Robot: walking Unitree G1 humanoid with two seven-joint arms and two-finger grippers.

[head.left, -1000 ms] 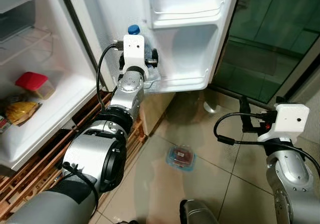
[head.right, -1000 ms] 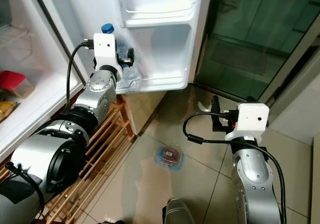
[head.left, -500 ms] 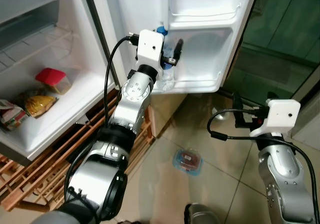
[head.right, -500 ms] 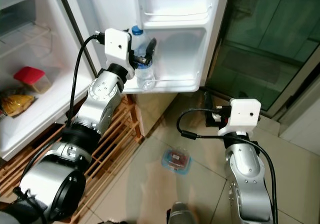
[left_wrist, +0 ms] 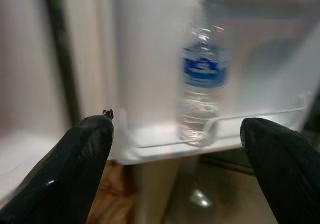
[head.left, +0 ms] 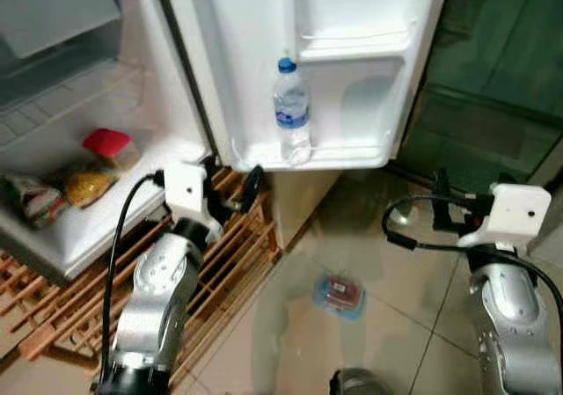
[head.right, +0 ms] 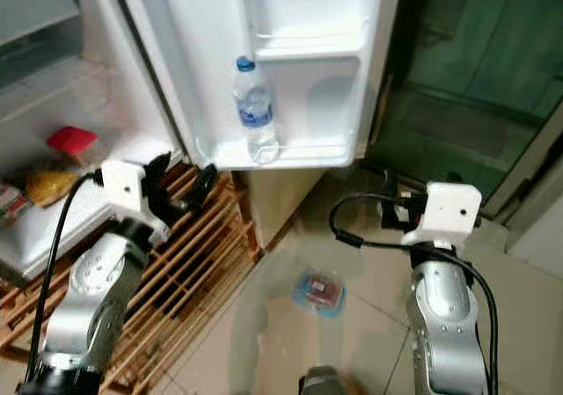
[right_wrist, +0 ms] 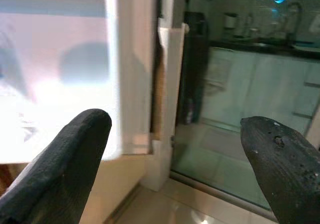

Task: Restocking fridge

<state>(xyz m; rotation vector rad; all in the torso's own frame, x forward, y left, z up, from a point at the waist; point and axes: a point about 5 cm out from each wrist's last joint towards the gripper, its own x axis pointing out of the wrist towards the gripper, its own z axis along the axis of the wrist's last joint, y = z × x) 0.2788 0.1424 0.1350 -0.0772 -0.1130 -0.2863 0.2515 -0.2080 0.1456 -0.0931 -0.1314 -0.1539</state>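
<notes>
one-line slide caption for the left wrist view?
Open left gripper facing a water bottle standing upright on the fridge door shelf.

Two silver metal arms, rounded jointed segments. White boxy camera block on each wrist, small dark lens dot on the right one. Black cable loops along each arm. Left gripper [head.left: 230,197] and right gripper [head.left: 437,203]: long glossy black fingers, rounded tips.

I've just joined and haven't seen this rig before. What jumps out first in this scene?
A water bottle with a blue cap stands upright on the lowest shelf of the open fridge door. The left gripper hangs open below it, over the wooden rack. A small clear container with something red inside lies on the tiled floor.
</notes>
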